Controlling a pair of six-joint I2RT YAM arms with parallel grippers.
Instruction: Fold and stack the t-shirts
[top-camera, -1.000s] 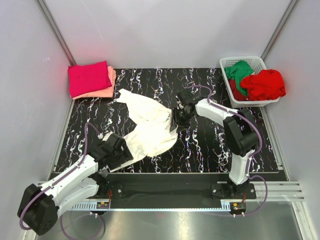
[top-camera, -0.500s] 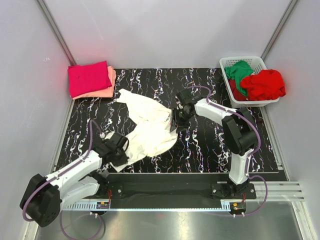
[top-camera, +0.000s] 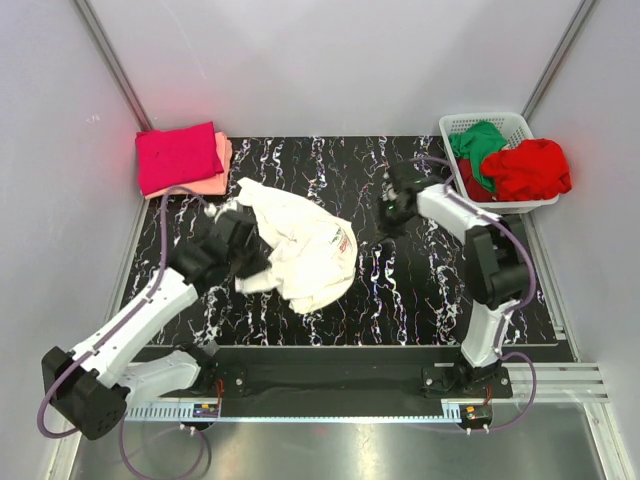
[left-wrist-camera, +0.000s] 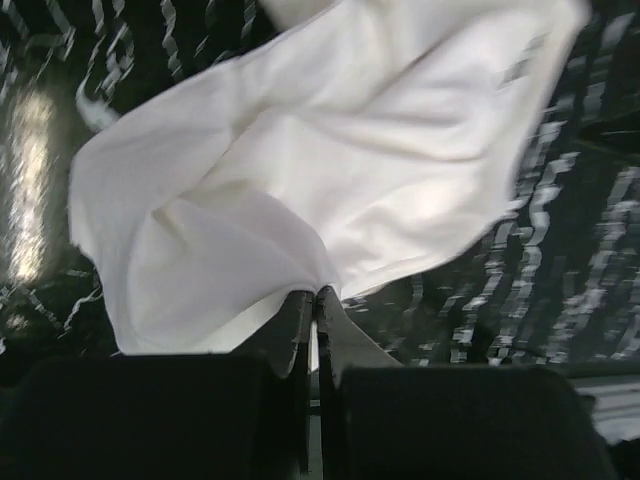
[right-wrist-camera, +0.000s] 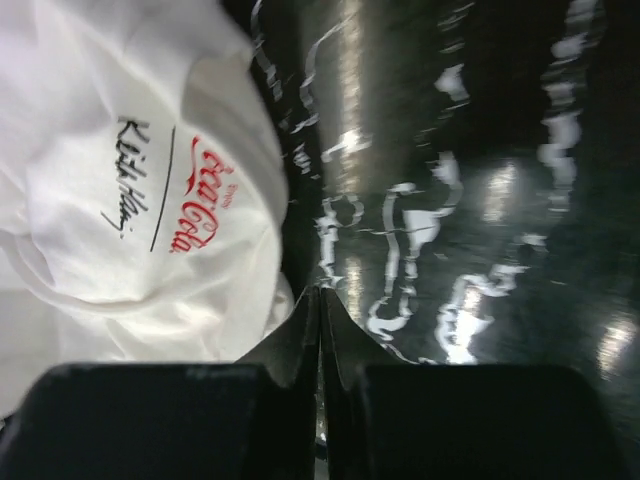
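Since a second ago we have swung our left pincer (left-wrist-camera: 315, 297) up the table (top-camera: 420, 300), shut tight on an edge of the white t-shirt (top-camera: 300, 250), which now lies bunched left of centre. Our right pincer (right-wrist-camera: 320, 292) has drawn back toward the basket (top-camera: 448, 135), closed on nothing.

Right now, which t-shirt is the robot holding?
The white t-shirt, pinched in the left jaws. The magenta and salmon-pink ones are stacked in the corner; red and green sit in the basket.
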